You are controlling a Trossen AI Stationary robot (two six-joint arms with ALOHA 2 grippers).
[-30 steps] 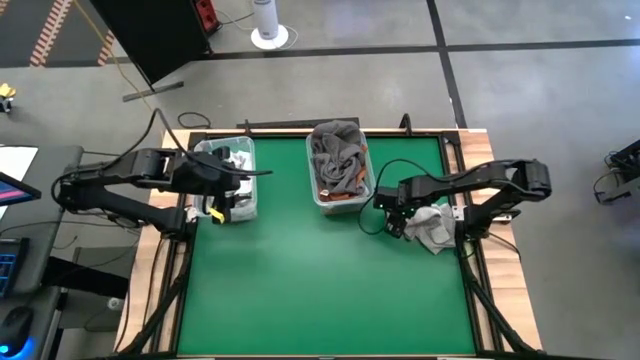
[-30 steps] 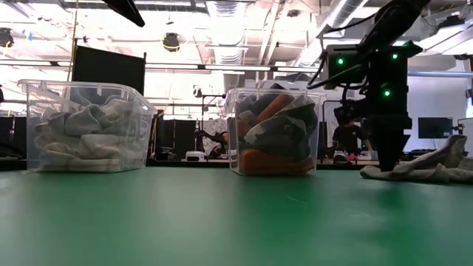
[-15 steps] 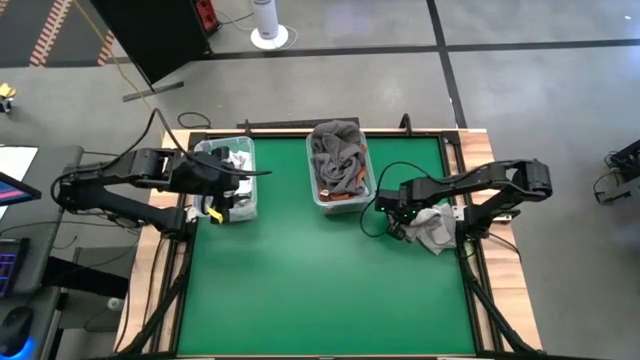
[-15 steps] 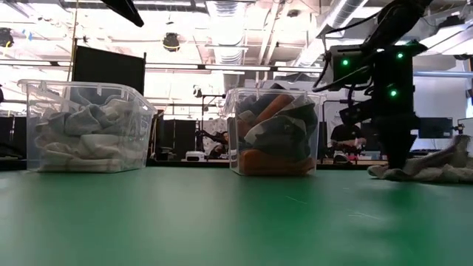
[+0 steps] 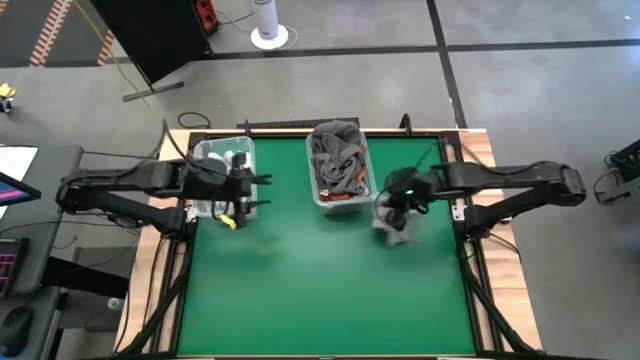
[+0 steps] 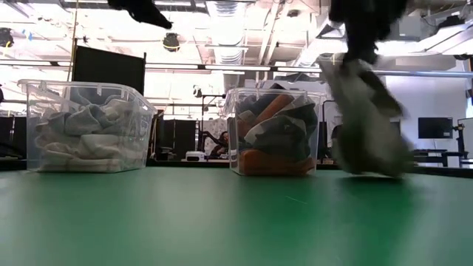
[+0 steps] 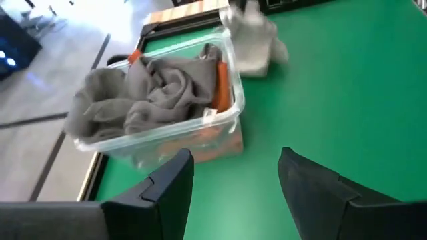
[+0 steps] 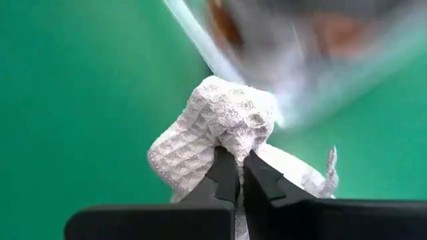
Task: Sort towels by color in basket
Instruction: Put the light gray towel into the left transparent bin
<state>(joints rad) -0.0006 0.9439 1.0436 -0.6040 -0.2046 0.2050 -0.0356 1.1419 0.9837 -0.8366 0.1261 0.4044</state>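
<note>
No text, label, brand, number or sign can be read in any view.

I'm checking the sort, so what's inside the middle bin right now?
The middle bin holds a heap of grey towels with rust-orange cloth along one side and at the bottom. Whatever lies under the heap is covered.
</note>
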